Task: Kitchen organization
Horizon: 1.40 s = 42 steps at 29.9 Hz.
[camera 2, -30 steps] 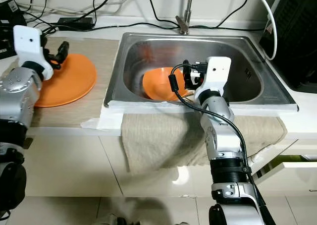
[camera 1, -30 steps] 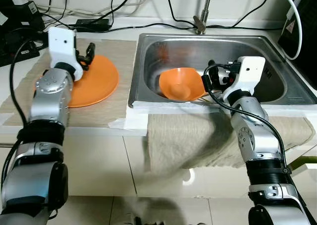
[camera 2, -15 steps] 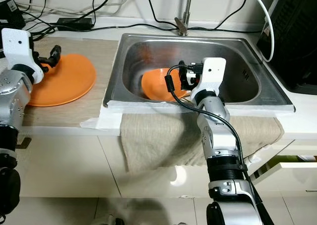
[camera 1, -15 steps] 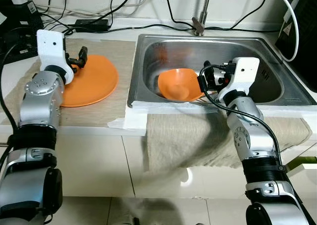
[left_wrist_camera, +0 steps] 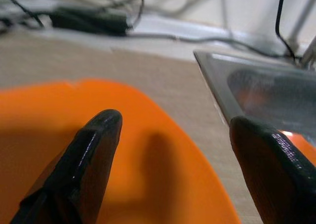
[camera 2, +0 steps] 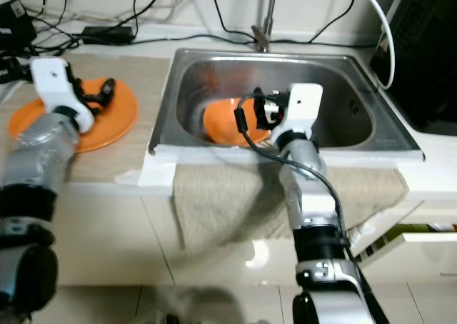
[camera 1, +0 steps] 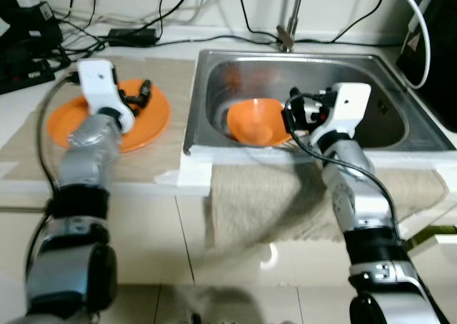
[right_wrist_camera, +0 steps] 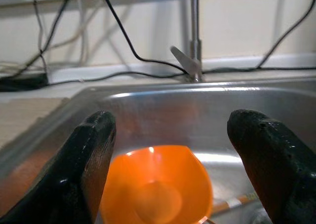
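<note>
Showing countertop w/ stainless sink (camera 1: 400, 135). Left gripper (camera 1: 141, 95) hovers just above orange plate (camera 1: 146, 120), fingers (left_wrist_camera: 89, 150) spread apart, nothing between them; plate rests on beige mat (camera 1: 175, 71) left of sink. Right gripper (camera 1: 294, 113) held over sink's front edge, fingers (right_wrist_camera: 91, 160) wide apart, empty, pointing at orange bowl (camera 1: 255, 120) lying tilted in basin. Faucet (camera 1: 289, 24) at rear; beige towel (camera 1: 285, 195) draped over counter front; cables along wall.
</note>
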### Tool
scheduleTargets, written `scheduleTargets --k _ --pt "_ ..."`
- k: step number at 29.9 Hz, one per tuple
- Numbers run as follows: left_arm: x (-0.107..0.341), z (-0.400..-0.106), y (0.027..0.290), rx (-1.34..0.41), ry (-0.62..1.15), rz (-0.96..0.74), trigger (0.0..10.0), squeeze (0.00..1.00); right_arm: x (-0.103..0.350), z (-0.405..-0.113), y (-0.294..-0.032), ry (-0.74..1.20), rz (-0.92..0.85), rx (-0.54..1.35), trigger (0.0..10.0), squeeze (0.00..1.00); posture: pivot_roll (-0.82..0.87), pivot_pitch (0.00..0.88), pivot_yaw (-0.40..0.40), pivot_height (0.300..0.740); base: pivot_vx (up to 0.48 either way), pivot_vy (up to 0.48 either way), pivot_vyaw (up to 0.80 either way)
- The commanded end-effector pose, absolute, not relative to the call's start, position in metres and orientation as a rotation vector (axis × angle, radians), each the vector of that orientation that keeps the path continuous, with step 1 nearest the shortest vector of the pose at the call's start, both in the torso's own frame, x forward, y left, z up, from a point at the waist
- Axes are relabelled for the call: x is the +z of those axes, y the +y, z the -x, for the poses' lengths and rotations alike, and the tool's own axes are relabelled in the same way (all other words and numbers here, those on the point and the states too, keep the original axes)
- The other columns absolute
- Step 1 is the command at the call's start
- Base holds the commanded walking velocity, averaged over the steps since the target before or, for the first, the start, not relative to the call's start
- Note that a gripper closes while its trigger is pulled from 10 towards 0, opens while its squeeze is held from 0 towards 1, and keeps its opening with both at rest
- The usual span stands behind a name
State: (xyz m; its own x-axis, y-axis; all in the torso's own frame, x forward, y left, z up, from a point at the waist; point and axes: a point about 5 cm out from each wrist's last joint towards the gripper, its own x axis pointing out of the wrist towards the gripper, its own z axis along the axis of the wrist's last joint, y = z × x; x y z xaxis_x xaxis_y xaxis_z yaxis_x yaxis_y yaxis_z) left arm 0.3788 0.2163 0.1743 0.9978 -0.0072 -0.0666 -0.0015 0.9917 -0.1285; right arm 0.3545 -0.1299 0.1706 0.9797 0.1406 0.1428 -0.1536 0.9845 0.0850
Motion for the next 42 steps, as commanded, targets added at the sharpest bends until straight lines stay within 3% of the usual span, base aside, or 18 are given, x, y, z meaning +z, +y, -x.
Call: scheduleTargets --k 1,11,17,22,27,33,42 --pt "0.175 -0.378 0.223 0.033 0.052 0.135 10.0 0.0 0.177 -0.358 -0.127 -0.158 -0.09 0.151 10.0 0.0 0.01 0.0 0.01 0.74 0.0 0.0 0.0" --pt "0.187 -0.375 0.207 0.025 -0.054 0.052 10.0 0.0 0.171 -0.362 -0.103 -0.144 -0.082 0.2 10.0 0.0 0.02 0.0 0.004 0.74 0.0 0.0 0.0" --pt "0.188 -0.374 0.196 -0.003 -0.066 0.055 10.0 0.0 0.167 -0.363 -0.106 -0.141 -0.091 0.186 10.0 0.0 0.03 0.0 0.003 0.74 0.0 0.0 0.0" --pt "0.179 -0.371 0.184 -0.04 -0.076 -0.044 10.0 0.0 0.162 -0.363 -0.111 -0.138 -0.076 0.165 10.0 0.0 0.02 0.0 0.005 0.74 0.0 0.0 0.0" --pt "0.192 -0.371 0.183 -0.049 -0.161 -0.22 10.0 0.0 0.162 -0.364 -0.114 -0.149 -0.061 0.158 10.0 0.0 0.02 0.0 0.006 0.74 0.0 0.0 0.0" --pt "0.201 -0.372 0.187 -0.018 -0.197 -0.306 10.0 0.0 0.162 -0.365 -0.116 -0.153 -0.059 0.151 10.0 0.0 0.02 0.0 0.007 0.74 0.0 0.0 0.0" --pt "0.186 -0.372 0.19 -0.012 -0.149 -0.311 10.0 0.0 0.157 -0.364 -0.119 -0.146 -0.055 0.143 10.0 0.0 0.02 0.0 0.009 0.74 0.0 0.0 0.0"
